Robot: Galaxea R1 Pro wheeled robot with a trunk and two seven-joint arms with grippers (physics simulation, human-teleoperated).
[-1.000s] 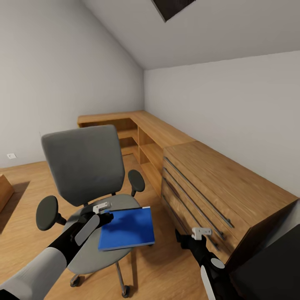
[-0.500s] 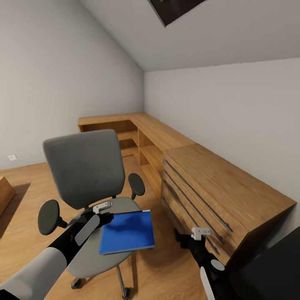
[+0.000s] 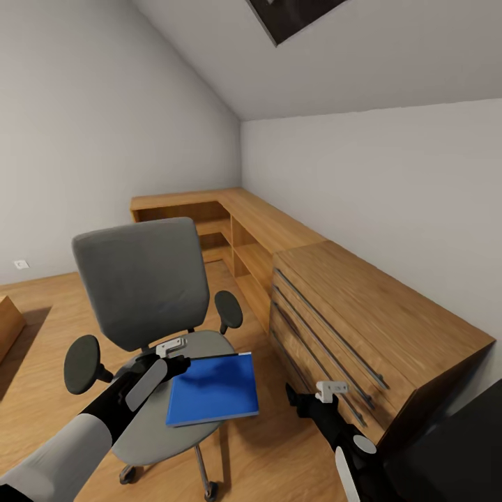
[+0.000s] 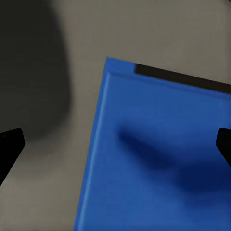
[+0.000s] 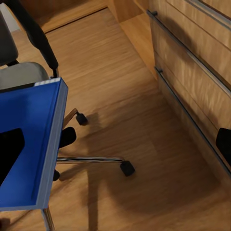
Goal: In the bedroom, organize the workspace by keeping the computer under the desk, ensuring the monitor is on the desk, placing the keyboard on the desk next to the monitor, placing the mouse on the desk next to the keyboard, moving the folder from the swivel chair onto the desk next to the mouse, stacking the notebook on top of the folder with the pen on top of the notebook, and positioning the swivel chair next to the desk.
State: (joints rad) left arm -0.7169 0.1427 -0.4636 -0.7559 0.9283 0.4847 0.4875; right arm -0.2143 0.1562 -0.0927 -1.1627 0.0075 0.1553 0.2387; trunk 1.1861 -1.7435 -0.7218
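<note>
The grey swivel chair stands in the middle of the room with the blue folder lying flat on its seat. My left gripper hovers open just above the folder's far left corner; in the left wrist view the blue folder lies beneath the spread fingertips. My right gripper hangs open in the gap between chair and drawers, apart from the folder. The right wrist view looks past the folder's edge down at the chair's wheeled base.
A wooden drawer unit runs along the right wall and joins low open shelves in the corner. A dark object sits at the lower right. Bare wood floor lies between chair and drawers.
The head camera tilted up slightly after the earliest frame. My right gripper has shifted a little left, toward the chair. The left gripper and folder stay put.
</note>
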